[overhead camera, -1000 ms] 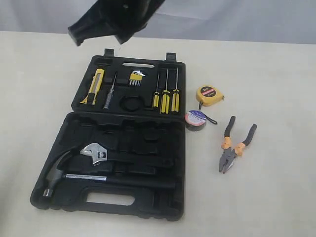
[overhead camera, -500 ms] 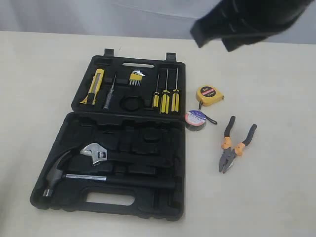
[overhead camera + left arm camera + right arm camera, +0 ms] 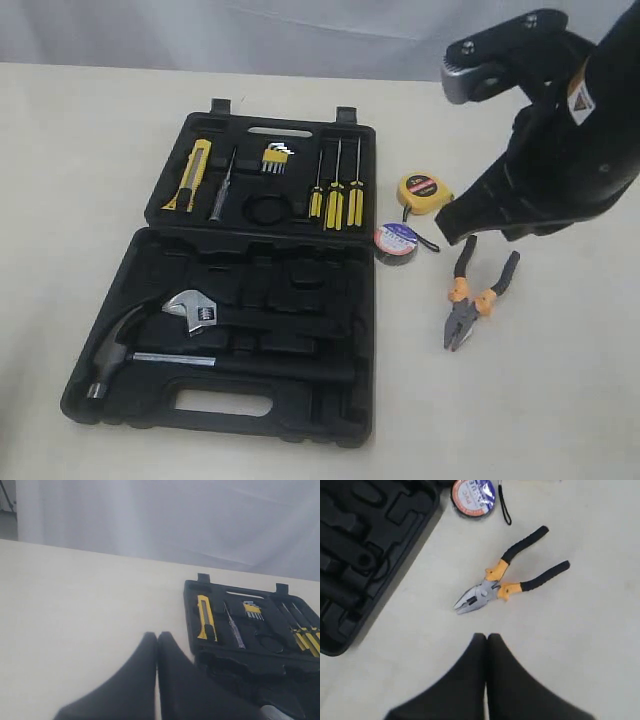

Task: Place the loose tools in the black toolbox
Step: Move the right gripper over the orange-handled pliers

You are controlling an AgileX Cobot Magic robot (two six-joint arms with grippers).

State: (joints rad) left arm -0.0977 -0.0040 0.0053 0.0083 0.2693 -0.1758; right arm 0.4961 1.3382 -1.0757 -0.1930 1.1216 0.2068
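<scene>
The black toolbox (image 3: pixel 290 410) lies open on the table. The yellow-black utility knife (image 3: pixel 200 173) sits in a recess of its far half, also seen in the left wrist view (image 3: pixel 205 624). The tape measure (image 3: pixel 424 192), electrical tape (image 3: pixel 397 243) and orange-black pliers (image 3: pixel 478 295) lie on the table right of the box. My right gripper (image 3: pixel 448 232) hangs shut and empty above the table, between the tape roll and the pliers. In the right wrist view, the right gripper (image 3: pixel 486 637) is shut, a short way from the pliers' (image 3: pixel 492 585) nose. My left gripper (image 3: pixel 157 636) is shut and empty, left of the toolbox (image 3: pixel 200 587).
A claw hammer (image 3: pixel 120 350) and adjustable wrench (image 3: pixel 195 310) fill the box's near half. Three yellow-handled screwdrivers (image 3: pixel 337 190), hex keys (image 3: pixel 275 158) and a slim tester (image 3: pixel 222 185) sit in the far half. A pale curtain hangs behind the table.
The right arm swept from above the box's far left corner across to the right and dropped, so its gripper now hangs near the pliers. No tool has moved.
</scene>
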